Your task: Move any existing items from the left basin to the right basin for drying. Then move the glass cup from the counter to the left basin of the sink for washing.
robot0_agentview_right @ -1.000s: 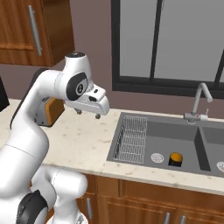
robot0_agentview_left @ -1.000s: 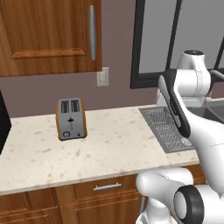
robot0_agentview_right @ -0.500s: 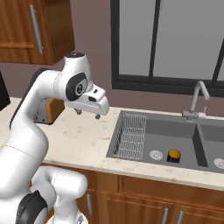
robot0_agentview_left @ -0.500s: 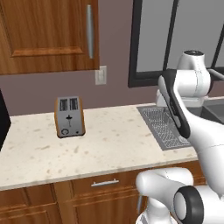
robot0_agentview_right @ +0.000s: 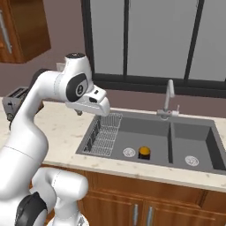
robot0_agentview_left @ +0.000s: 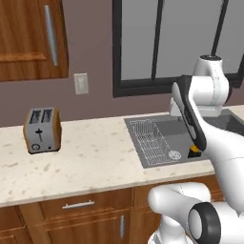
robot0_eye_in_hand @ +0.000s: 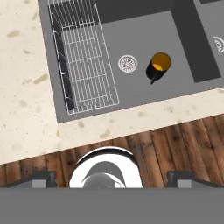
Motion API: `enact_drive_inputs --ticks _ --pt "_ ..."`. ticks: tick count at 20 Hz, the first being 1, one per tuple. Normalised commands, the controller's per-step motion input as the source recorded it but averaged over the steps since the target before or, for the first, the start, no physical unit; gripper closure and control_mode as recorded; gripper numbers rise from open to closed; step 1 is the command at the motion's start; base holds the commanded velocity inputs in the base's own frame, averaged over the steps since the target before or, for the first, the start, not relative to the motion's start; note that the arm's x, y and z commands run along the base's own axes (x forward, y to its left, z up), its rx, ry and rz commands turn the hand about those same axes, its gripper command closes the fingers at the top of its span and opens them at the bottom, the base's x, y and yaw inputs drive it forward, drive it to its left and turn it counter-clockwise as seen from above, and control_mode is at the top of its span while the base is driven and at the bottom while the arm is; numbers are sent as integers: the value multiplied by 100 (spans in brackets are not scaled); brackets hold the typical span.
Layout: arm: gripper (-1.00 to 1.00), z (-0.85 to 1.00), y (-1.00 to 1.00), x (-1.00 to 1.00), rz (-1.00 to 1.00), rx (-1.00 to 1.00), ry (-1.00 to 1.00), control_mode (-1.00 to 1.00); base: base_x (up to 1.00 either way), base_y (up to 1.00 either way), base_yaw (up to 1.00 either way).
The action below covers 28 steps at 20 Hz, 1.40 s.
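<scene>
In the left base view, the arm rises at 3 o'clock and covers the right part of the sink [robot0_agentview_left: 157, 140]. A wire rack [robot0_agentview_left: 148, 138] lies in the left part of the left basin [robot0_agentview_left: 178, 138]. We see the drain [robot0_agentview_left: 174, 155] and, just behind the forearm, a bit of the orange-topped cylinder [robot0_agentview_left: 194, 149]. A toaster [robot0_agentview_left: 42, 129] stands at 9 o'clock on the counter [robot0_agentview_left: 90, 152], well apart from the sink. We cannot find the glass cup here; if we search for it late, we risk sweeping it over, because it is nearly invisible.

In the right base view, the gripper [robot0_agentview_right: 79, 113] hangs at 10 o'clock over the counter [robot0_agentview_right: 66, 128], left of the sink [robot0_agentview_right: 150, 134]. Its fingers are too small to judge, so we cannot tell if they are apart or together. The cylinder [robot0_agentview_right: 144, 152] stands upright on the left basin [robot0_agentview_right: 141, 132] floor, just right of the drain [robot0_agentview_right: 129, 152]. The tap [robot0_agentview_right: 167, 99] stands behind the divider, with the right basin [robot0_agentview_right: 194, 145] beyond it. In our judgement, carrying the cylinder low could knock it on the divider, and a high swing could strike the tap.

In the hand view, the cylinder [robot0_eye_in_hand: 159, 65] is at 1 o'clock, beside the drain [robot0_eye_in_hand: 127, 63], with the rack [robot0_eye_in_hand: 83, 57] at 11 o'clock. The fingertips are not clear here. The cylinder is round and short, so an off-centre grasp may tip it or roll it toward the rack.
</scene>
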Motion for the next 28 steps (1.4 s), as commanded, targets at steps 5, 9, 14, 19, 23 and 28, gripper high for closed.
enact_drive_inputs --ticks 5,9,14,19,23,28 --pt "-100 0 0 0 0 0 0 100 -5 -62 0" --pt "-100 0 0 0 0 0 0 100 0 -57 0" --pt "-100 0 0 0 0 0 0 100 0 -53 0" --pt "-100 0 0 0 0 0 0 100 0 -53 0" --pt "-100 0 0 0 0 0 0 100 0 -45 0" --pt "-100 0 0 0 0 0 0 100 0 -48 4"
